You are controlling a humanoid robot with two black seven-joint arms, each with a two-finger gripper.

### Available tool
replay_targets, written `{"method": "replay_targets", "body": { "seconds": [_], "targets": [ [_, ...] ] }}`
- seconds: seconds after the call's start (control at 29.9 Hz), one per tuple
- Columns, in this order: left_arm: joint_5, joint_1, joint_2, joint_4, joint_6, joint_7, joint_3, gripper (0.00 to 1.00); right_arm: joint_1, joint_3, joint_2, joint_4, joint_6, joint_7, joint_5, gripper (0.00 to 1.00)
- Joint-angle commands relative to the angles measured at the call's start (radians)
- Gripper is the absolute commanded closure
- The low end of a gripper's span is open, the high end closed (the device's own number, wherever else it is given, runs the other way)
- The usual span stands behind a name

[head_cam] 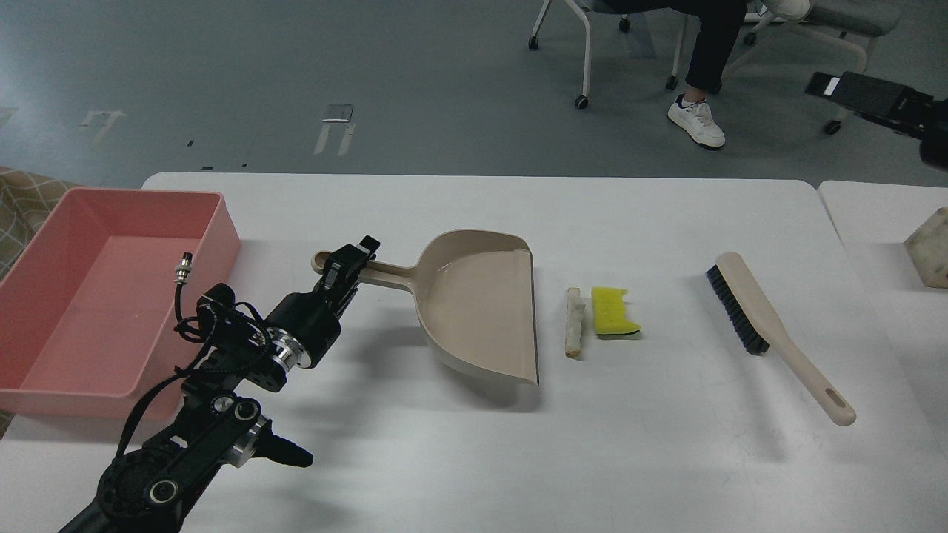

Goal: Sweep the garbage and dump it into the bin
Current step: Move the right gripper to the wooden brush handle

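Note:
The garbage lies mid-table: an off-white crusty strip (574,323) and a yellow sponge piece (613,310) with a dark underside, side by side. The beige dustpan (481,311) rests just left of the strip, with its open edge facing the scraps. My left gripper (354,261) is shut on the dustpan's handle (392,272). The pink bin (222,222) stands at the table's left edge. My right arm's dark end (881,100) hangs high at the far right, off the table; its fingers cannot be told apart.
A beige brush (770,326) with black bristles lies right of the sponge, handle toward the front right. A pale block (929,248) sits on a second table at the right edge. A seated person's leg and chair wheels are beyond the table.

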Motion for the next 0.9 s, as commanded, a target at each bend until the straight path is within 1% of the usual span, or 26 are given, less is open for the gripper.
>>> {"method": "replay_targets", "body": {
  "seconds": [0.0,0.2,0.27,0.33,0.43,0.53,0.7,0.87],
  "targets": [
    [0.0,0.002,0.0,-0.003,0.0,0.0,-0.001,1.0,-0.014,-0.038,-0.068,0.06,0.008,0.005,-0.071,0.0],
    [0.0,0.004,-0.003,-0.006,0.0,0.0,0.002,1.0,-0.016,-0.098,-0.084,0.068,0.013,0.003,-0.082,0.0],
    [-0.002,0.005,-0.003,-0.006,0.0,0.0,0.0,1.0,-0.014,-0.121,-0.091,0.069,0.037,0.005,-0.091,0.01],
    [-0.002,0.005,-0.003,-0.006,-0.002,0.002,-0.001,1.0,-0.011,-0.133,-0.114,0.092,0.07,0.003,-0.102,0.02],
    [0.0,0.007,-0.006,-0.008,0.0,0.002,0.0,1.0,-0.014,-0.136,-0.142,0.135,0.073,-0.006,-0.134,0.02],
    [0.0,0.007,-0.017,-0.009,0.0,0.003,0.0,1.0,-0.018,-0.138,-0.194,0.19,0.077,-0.017,-0.137,0.03],
    [-0.002,0.014,-0.019,-0.008,0.0,0.003,-0.004,1.0,-0.022,-0.14,-0.229,0.204,0.084,-0.001,-0.13,0.03],
    [-0.002,0.014,-0.019,-0.009,0.0,0.003,-0.007,1.0,-0.031,-0.14,-0.263,0.226,0.07,0.0,-0.124,0.03]
  ]
}}
